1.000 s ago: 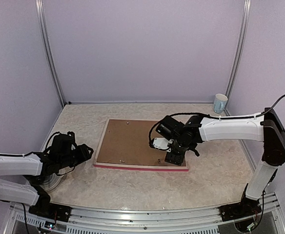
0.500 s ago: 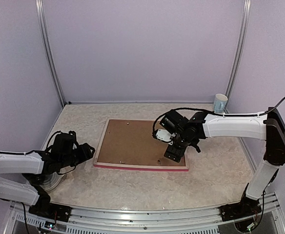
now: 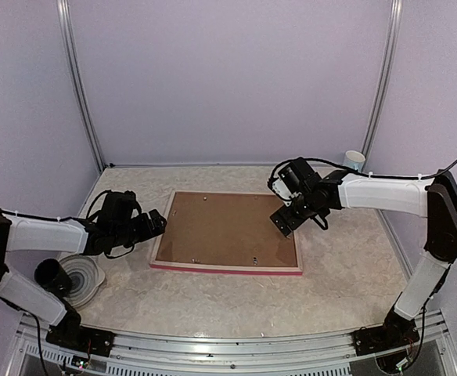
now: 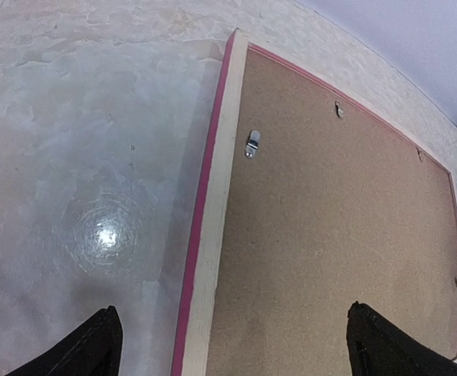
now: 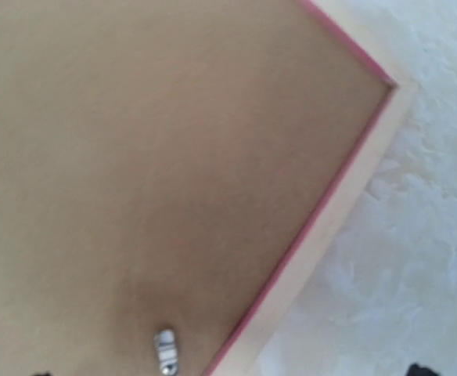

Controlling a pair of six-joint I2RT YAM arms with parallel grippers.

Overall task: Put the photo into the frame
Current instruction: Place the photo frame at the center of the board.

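The right hand (image 3: 285,222) has drawn back over the frame (image 3: 228,269) — released, as is the left hand (image 3: 156,225).

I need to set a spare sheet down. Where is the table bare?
The widest bare table runs between the frame's pink near edge and the arm bases. A narrower strip lies between its far edge and the back wall, left of the mug. Crowded: left of the frame, with the left arm and a round disc.
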